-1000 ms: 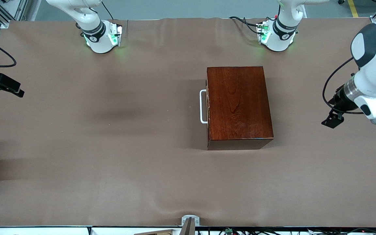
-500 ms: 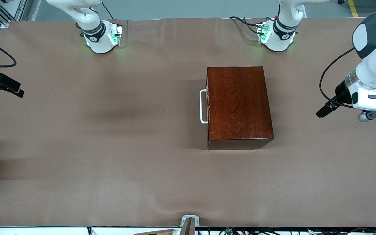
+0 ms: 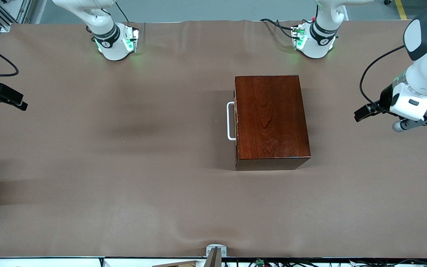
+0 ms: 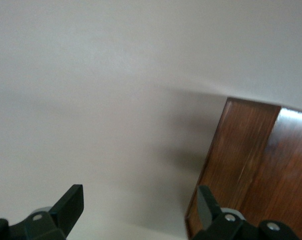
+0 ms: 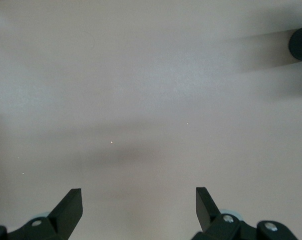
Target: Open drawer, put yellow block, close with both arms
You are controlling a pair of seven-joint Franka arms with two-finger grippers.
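Left gripper [image 4: 139, 205]: fingers apart, empty, over table [image 3: 124, 167] at left arm's end, beside closed drawer [image 3: 235, 120]. Right gripper [image 5: 139, 205]: fingers apart, empty.

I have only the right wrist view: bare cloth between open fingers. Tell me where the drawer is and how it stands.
Observer: The drawer is shut, flush in the wooden box mid-table. Its white handle faces the right arm's end, where your right gripper hangs.
Operator: Report the yellow block.
Observer: No view shows it.
Operator: Give me the left gripper.
Observer: The left gripper is open, up over the cloth toward the left arm's end of the table. Its wrist view shows one corner of the box.
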